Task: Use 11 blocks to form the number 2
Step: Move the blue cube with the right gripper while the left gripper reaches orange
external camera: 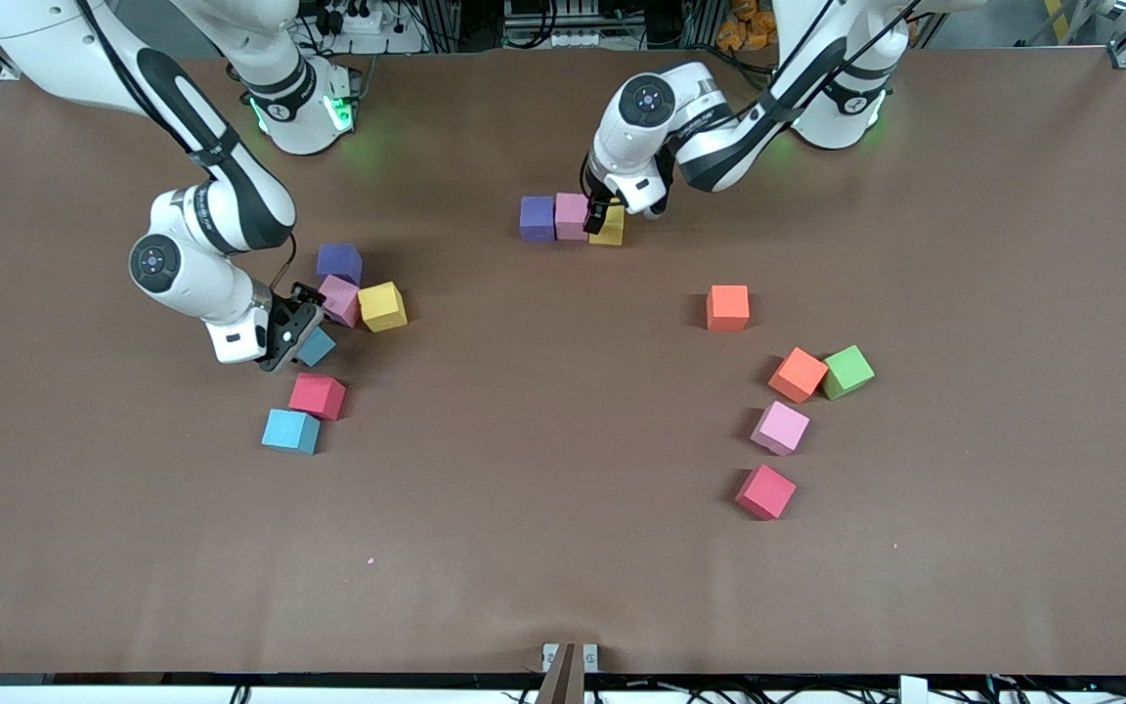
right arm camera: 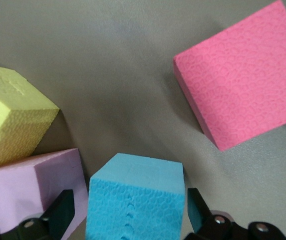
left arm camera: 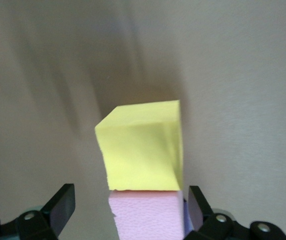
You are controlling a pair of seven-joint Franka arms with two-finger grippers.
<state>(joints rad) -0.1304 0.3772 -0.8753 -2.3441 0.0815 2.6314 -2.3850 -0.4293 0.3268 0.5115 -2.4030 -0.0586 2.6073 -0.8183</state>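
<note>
As the front view shows it, three blocks sit touching in a row on the bench (external camera: pixel 563 548) toward the robots: purple (external camera: pixel 537 218), pink (external camera: pixel 571 215), yellow (external camera: pixel 610 227). The left gripper (external camera: pixel 612 210) hangs low at the yellow end. The right gripper (external camera: pixel 291 332) is low over a blue cube (external camera: pixel 317 346), which lies nearer the camera than a pink cube (external camera: pixel 340 299).

Left wrist view: fingers (left arm camera: pixel 60 205) released, straddling the pink block (left arm camera: pixel 145 215); the yellow block (left arm camera: pixel 143 147) lies ahead of them, touching it.

Right wrist view: fingers (right arm camera: pixel 63 212) spread wide, the blue cube (right arm camera: pixel 138 200) squarely between them, ungrasped. Judged: closing there is the coming move.
</note>
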